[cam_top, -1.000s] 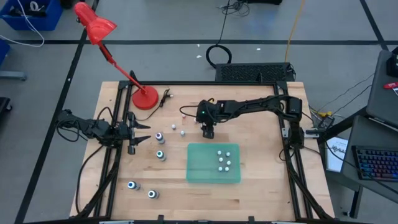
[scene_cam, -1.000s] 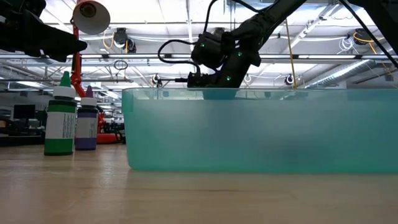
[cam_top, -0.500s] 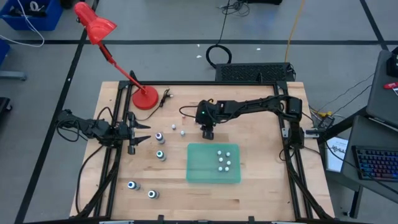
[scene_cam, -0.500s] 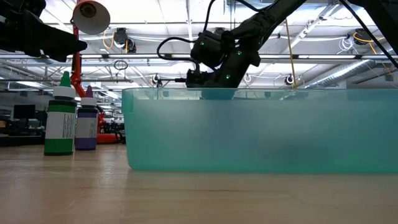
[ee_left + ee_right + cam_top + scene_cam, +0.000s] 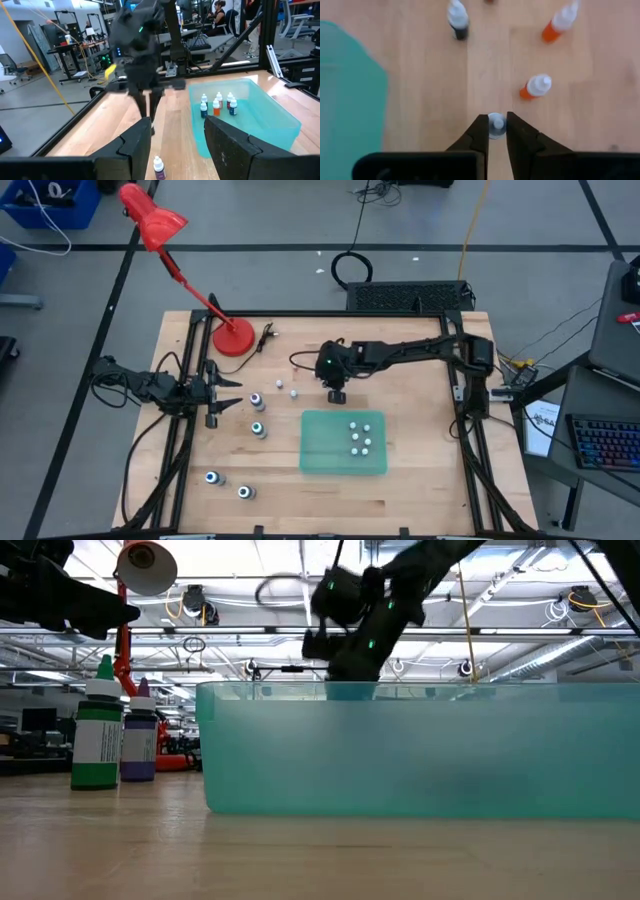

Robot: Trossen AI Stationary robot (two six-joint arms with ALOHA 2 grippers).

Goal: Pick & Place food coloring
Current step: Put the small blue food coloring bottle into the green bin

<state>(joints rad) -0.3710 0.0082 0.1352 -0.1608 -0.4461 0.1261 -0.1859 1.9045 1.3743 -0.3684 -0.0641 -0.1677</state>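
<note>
My right gripper [image 5: 337,394] [image 5: 496,131] points down over the table just beyond the teal tray [image 5: 320,450], shut on a tiny food coloring bottle [image 5: 496,124] seen from its whitish top. Several small bottles [image 5: 360,437] stand in the tray. Two orange bottles [image 5: 535,86] [image 5: 557,25] and a dark one [image 5: 458,22] are on the wood below. Bigger bottles [image 5: 256,400] [image 5: 259,429] stand near my left gripper [image 5: 232,392] [image 5: 177,145], which waits open at the table's left. My right gripper pinches the tiny bottle between its two fingers [image 5: 479,131], at the bottle's upper part [image 5: 496,120] near its whitish cap. The fingers come from above, pointing down. The bottle stands upright in the hold; whether its foot is off the wood is hidden by the bottle itself.
A red desk lamp [image 5: 233,337] stands at the far left. Two more bigger bottles [image 5: 212,477] [image 5: 244,492] stand near the front left. Tiny bottles [image 5: 294,393] [image 5: 280,384] lie left of my right gripper. A purple-bodied bottle [image 5: 158,167] stands before my left fingers.
My right gripper has risen a little in the low view.
</note>
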